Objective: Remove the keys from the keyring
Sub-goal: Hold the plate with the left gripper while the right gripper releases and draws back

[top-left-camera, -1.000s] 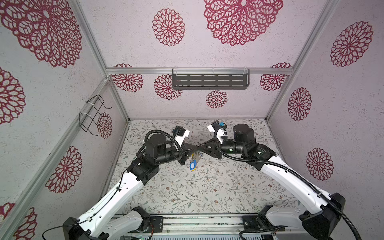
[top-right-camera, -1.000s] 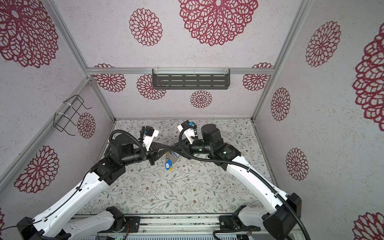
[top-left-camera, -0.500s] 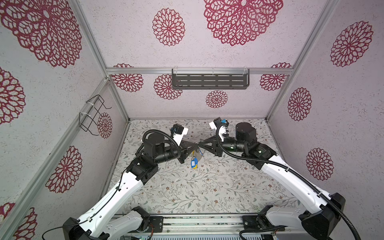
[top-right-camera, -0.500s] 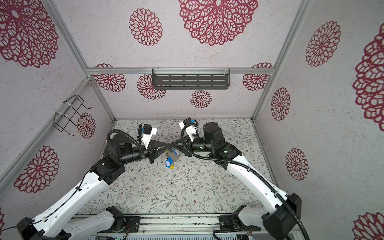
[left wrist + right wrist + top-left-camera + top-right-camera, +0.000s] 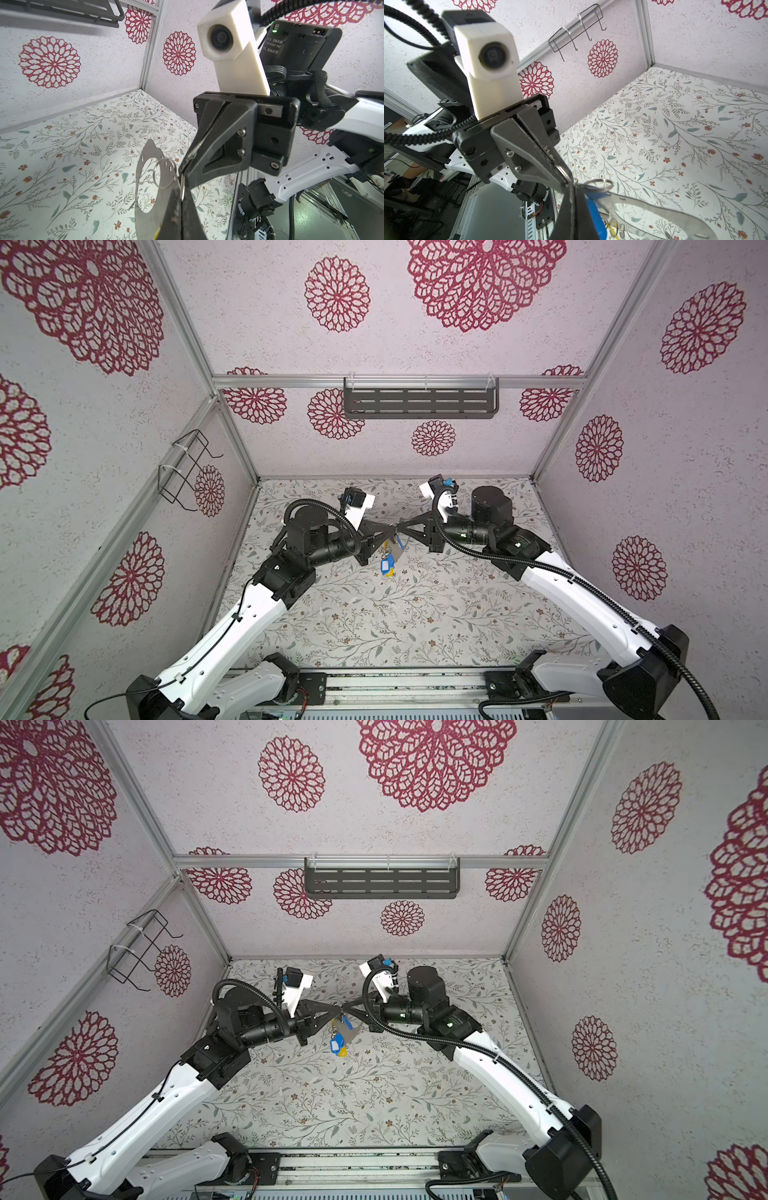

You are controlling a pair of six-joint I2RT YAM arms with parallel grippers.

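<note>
keyring (image 5: 398,551) is hanging mid-air over the table's middle, a bit toward the far side: a flat dark grey hoop with an angular outline and small holes along the band, tilting edge-down. keys (image 5: 387,565) are dangling in a bunch under its left part: blue tags with white label windows, one yellow tag peeking out below. In the left wrist view a silver loop (image 5: 164,175) is lying across the hoop's band next to the holes. Both arms are reaching inward with forearms roughly level, tips meeting nose to nose just above the hoop. left gripper (image 5: 389,527) is clamping shut on the hoop's edge. right gripper (image 5: 401,526) is closed too and looking pinched on that silver loop, though the contact is tiny in frame. table (image 5: 415,614) is showing a pale floral print. Walls are showing white texture with red rosettes, with a dark slotted shelf (image 5: 419,403) sitting on the far wall and a wire rack (image 5: 187,468) hanging on the left wall.
</note>
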